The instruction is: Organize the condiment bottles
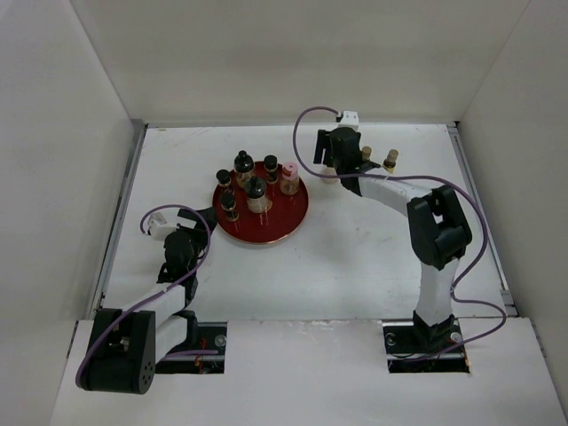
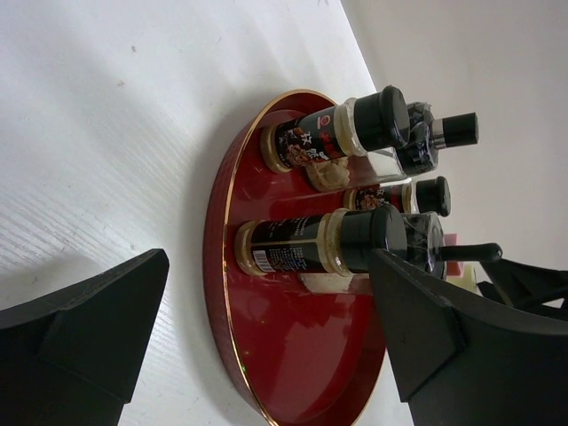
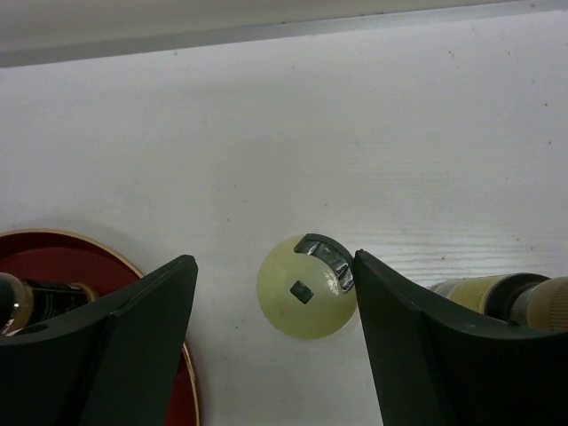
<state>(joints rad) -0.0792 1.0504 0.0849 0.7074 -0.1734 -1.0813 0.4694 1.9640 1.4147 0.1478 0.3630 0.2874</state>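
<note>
Inspector: Tray (image 1: 288,222), round and red, sits left of centre in the overhead frame on your table (image 1: 355,266). It carries five black-capped bottles (image 1: 256,188) and one pink-capped bottle (image 1: 290,177), all upright.

Operator: And the right side?

Inspector: Your right gripper (image 3: 275,262) is released, jaws apart astride the cream-capped bottle (image 3: 302,288). That bottle stands on the table just right of the tray, at lower centre of the right wrist frame. The right-hand finger (image 3: 417,337) touches or nearly touches the cap's rim; I cannot tell which. The left-hand finger stands clear of it.

Operator: The amber ones?

Inspector: Two amber bottles (image 1: 366,153) stand on the table, upper right of centre in the overhead frame, just beside your right gripper and off the tray.

Operator: Left arm?

Inspector: Your left gripper (image 2: 266,257) is likewise released, fingers wide, facing the tray from its lower left, holding nothing.
</note>
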